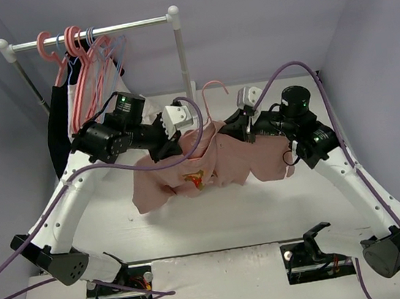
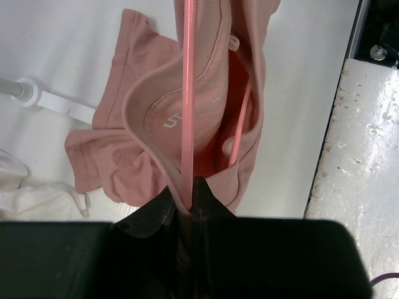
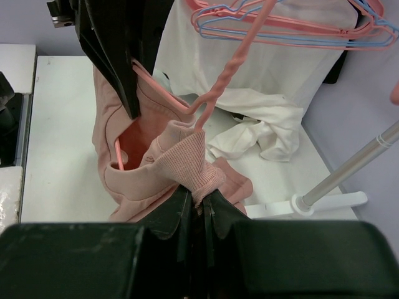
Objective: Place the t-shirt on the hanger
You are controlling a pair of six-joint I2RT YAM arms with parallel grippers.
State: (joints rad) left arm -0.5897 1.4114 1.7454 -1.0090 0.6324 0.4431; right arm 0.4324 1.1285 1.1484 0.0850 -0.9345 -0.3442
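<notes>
The salmon-pink t-shirt hangs above the table between my two grippers, its orange-yellow print facing up. The thin pale-pink hanger sits partly inside the neck opening, its hook sticking up behind. My left gripper is shut on the ribbed collar together with the hanger's arm, as the left wrist view shows. My right gripper is shut on the collar ribbing, right below the hanger's twisted neck. Most of the hanger is hidden inside the shirt.
A clothes rack stands at the back left with coral-pink and pale blue hangers, a white garment and a black garment. White cloth lies on the table beside the rack's foot.
</notes>
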